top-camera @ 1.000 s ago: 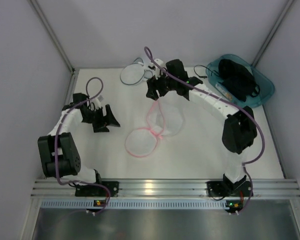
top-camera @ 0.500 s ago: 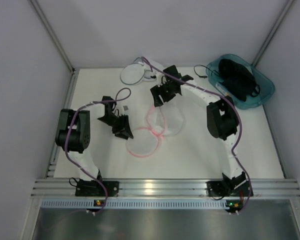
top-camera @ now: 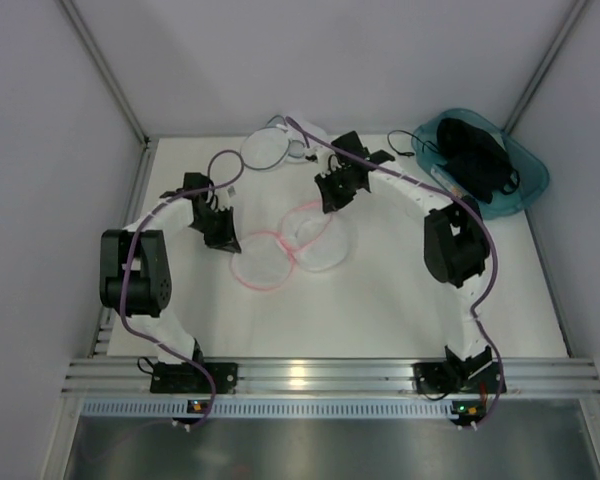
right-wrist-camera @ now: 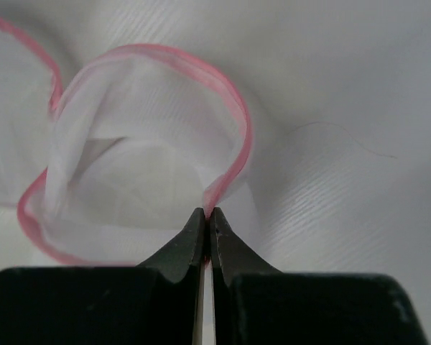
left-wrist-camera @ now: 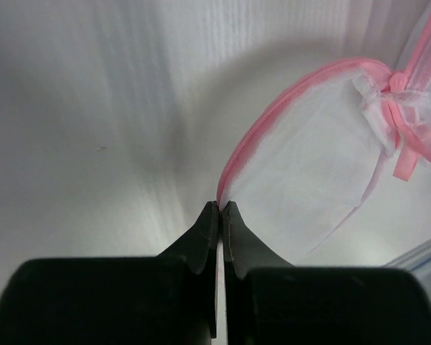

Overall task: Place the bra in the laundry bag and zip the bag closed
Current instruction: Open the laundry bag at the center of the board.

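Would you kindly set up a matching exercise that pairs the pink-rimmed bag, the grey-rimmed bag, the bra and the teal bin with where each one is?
Things:
1. pink-rimmed bag
2. grey-rimmed bag
3. bra
4. teal bin

Places:
A. at the table's far right
B. in the middle, rim pinched by the left gripper and the right gripper
C. inside the bin
D. at the back, apart from both grippers

Pairs: 1-B, 2-D, 3-C, 4-A

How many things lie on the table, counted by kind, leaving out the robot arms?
Round mesh bags: 2, a pink-rimmed bag and a grey-rimmed bag
Teal bin: 1
Black garment heap inside the bin: 1, its pieces cannot be told apart
Total: 4
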Tool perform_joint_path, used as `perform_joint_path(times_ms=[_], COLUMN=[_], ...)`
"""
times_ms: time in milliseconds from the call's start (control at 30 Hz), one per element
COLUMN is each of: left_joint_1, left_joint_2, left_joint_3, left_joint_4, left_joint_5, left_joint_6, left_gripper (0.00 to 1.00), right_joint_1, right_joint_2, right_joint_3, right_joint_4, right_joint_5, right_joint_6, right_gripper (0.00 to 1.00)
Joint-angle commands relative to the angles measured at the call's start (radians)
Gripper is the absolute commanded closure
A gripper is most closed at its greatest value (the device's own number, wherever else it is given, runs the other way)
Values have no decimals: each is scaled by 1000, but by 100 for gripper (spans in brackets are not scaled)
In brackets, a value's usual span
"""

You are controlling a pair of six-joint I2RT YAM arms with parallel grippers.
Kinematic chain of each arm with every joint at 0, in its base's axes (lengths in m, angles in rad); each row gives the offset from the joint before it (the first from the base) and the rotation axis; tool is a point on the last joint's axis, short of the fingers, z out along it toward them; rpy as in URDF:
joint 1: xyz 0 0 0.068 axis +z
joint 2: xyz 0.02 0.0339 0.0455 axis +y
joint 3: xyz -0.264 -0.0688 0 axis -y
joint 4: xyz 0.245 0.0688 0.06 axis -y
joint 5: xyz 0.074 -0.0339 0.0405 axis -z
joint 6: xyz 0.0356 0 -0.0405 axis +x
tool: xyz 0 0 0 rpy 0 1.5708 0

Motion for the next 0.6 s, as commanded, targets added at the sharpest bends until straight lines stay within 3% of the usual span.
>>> perform_joint_path(times_ms=[0, 167, 267, 500, 567], left_joint_1=[20, 34, 34, 66, 93], left_joint_2=[-79, -86, -71, -30, -22], left_joint_3=[64, 94, 101, 127, 144], left_joint_4=[15, 12, -12, -59, -59], left_joint_5=[-180, -247, -189, -156, -130], left_joint_6=[105, 141, 173, 204, 193], left_gripper=[100, 100, 100, 93, 96], right_joint_1=[-6, -5, 4, 17, 21], right_joint_2=[-137, -251, -260, -273, -289], right_joint_3=[-40, -178, -236, -340, -362], right_joint_4=[-10, 97, 105, 97, 120], right_joint_5=[-43, -124, -140, -189, -200], right_joint_6=[28, 88, 93, 120, 135], right_gripper=[100, 99, 95, 76, 75])
